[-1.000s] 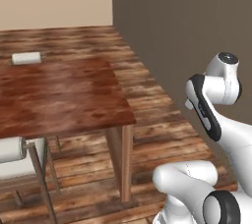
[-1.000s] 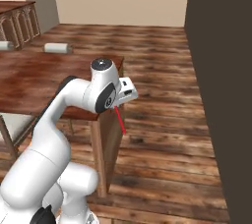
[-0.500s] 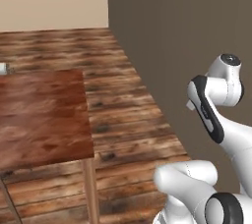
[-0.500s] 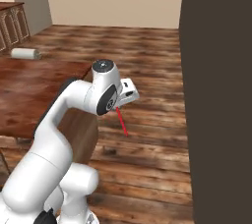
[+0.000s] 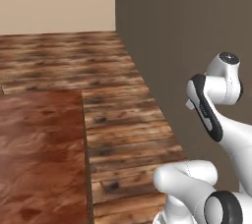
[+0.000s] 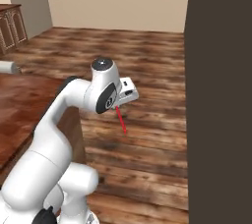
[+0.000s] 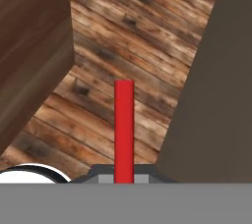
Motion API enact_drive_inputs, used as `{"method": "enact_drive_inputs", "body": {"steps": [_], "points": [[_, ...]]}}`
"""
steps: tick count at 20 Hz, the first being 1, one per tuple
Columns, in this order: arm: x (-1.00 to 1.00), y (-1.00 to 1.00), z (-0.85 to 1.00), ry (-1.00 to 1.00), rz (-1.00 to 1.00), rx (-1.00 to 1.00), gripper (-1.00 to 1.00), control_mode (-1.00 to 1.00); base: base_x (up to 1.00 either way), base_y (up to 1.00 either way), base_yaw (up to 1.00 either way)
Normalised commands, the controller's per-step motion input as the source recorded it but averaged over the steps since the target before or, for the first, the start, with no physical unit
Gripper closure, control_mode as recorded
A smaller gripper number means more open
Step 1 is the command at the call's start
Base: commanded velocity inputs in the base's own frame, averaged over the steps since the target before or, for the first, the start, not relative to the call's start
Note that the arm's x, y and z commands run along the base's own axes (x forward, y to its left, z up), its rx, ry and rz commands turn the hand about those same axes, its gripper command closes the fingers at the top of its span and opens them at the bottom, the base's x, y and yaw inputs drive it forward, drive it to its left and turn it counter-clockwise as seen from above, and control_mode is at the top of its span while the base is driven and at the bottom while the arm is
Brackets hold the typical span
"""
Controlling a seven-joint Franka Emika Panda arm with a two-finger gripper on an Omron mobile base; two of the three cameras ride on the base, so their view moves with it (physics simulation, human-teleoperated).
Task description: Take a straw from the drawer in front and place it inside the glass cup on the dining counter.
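Observation:
My gripper (image 6: 118, 107) is shut on the straw (image 6: 121, 121), a thin red stick that hangs down and slightly right from the hand over the wooden floor. In the hand view the straw (image 7: 124, 125) rises straight up from between the fingertips of the gripper (image 7: 124, 177). The dining counter (image 5: 39, 159) is a glossy reddish-brown top at the lower left, to the left of the arm. Its corner (image 6: 24, 105) lies behind the arm in the right base view. The glass cup and the drawer are out of view.
A tall dark wall (image 6: 219, 95) stands close on the right, also beside the hand (image 7: 216, 90). The white top of a chair back shows beyond the counter's far left edge. A wooden cabinet (image 6: 10, 31) stands at the back left. Plank floor (image 5: 113, 100) stretches ahead.
The whole picture has shifted as the base moved: the counter has slid left and nearer, and the dark wall has grown on the right. The arm keeps its pose with the straw held.

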Motion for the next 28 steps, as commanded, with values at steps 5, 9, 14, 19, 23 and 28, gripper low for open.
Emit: {"method": "enact_drive_inputs", "body": {"steps": [5,9,14,19,23,28], "points": [[0.00,0.00,0.00,0.00,0.00,0.00,1.00,1.00,1.00,-0.56,0.15],[0.00,0.00,0.00,0.00,0.00,0.00,1.00,1.00,1.00,-0.59,0.20],[0.00,0.00,0.00,0.00,0.00,0.00,1.00,1.00,1.00,-0.57,0.33],[0.00,0.00,0.00,0.00,0.00,0.00,1.00,1.00,1.00,-0.53,0.39],[0.00,0.00,0.00,0.00,0.00,0.00,1.00,1.00,1.00,-0.50,0.42],[0.00,0.00,0.00,0.00,0.00,0.00,1.00,1.00,1.00,-0.50,0.43]]}}
